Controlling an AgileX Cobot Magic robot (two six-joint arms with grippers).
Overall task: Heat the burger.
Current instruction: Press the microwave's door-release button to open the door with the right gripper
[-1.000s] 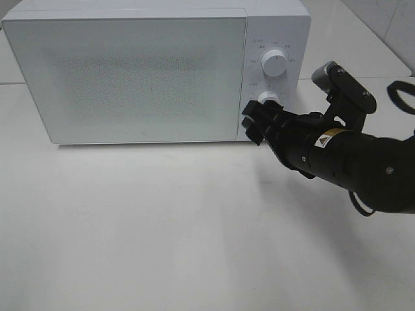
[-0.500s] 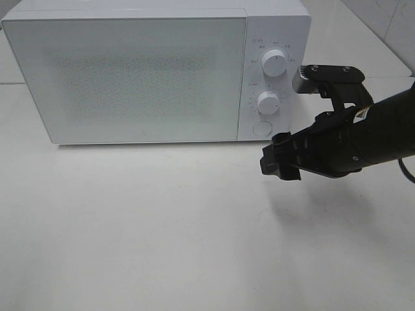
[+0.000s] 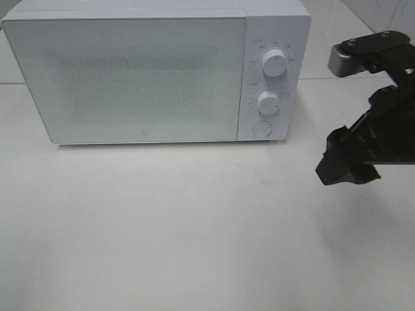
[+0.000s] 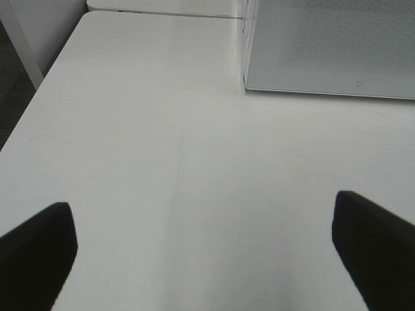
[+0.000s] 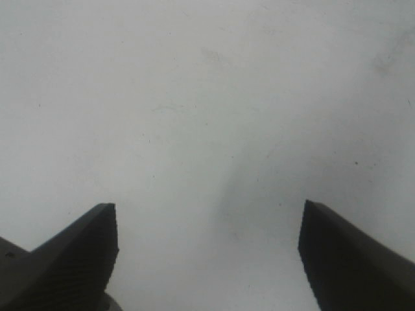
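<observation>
The burger is out of view in every frame. A white microwave (image 3: 130,78) stands at the back of the table with its frosted door shut; its lower corner (image 4: 331,45) also shows in the left wrist view. My right gripper (image 3: 347,170) hangs open over the table to the right of the microwave, well clear of its control panel. In the right wrist view the right gripper (image 5: 207,217) has only bare table between its fingers. My left gripper (image 4: 202,210) is open wide over the table, left of the microwave, holding nothing.
The microwave's panel carries an upper knob (image 3: 275,63), a lower knob (image 3: 268,102) and a round button (image 3: 262,128). The white table (image 3: 181,227) stretches in front. Its left edge (image 4: 39,84) drops off beside the left arm.
My right gripper has pulled away from the lower knob and button area, moving right and toward the table's front. The microwave door has stayed shut.
</observation>
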